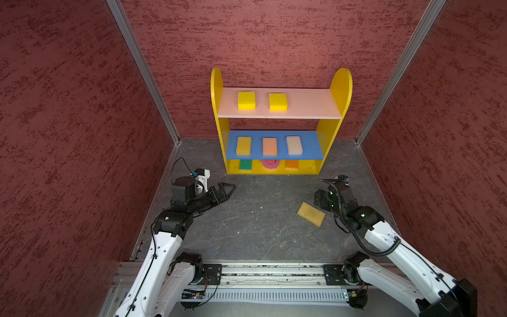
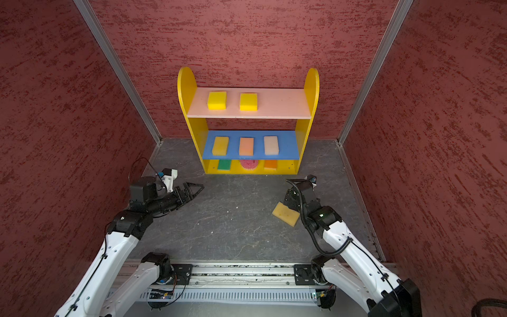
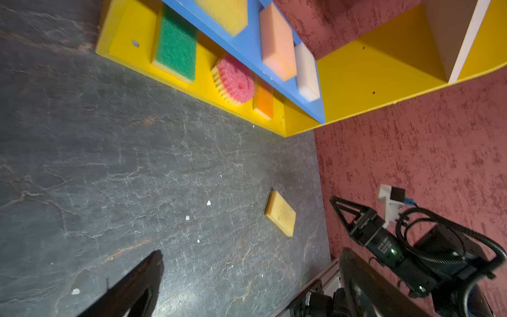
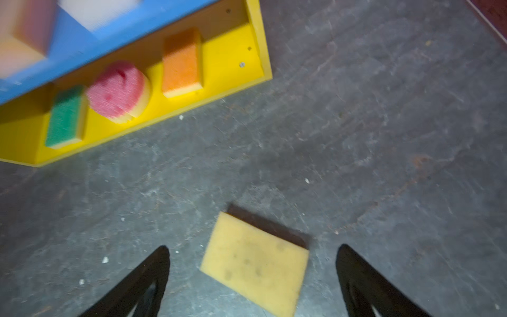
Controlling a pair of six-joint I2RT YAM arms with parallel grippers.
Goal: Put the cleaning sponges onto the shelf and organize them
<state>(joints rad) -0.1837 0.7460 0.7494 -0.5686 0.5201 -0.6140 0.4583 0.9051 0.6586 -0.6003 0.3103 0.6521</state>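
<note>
Tan-coloured, the loose sponge (image 1: 311,214) lies on the dark floor (image 1: 260,227) right of centre in both top views, off the shelf (image 1: 341,90) and just beside the right gripper (image 4: 253,247), whose jaws stand wide apart and empty. Eight other sponges (image 1: 270,146) sit on the shelf at upper centre: two yellow ones (image 1: 246,100) on the pink top board (image 1: 310,103), three on the blue board (image 1: 312,149), three on the yellow bottom (image 1: 310,167). At centre left the left gripper (image 1: 227,189) hangs over the floor, jaws spread, holding nothing.
</note>
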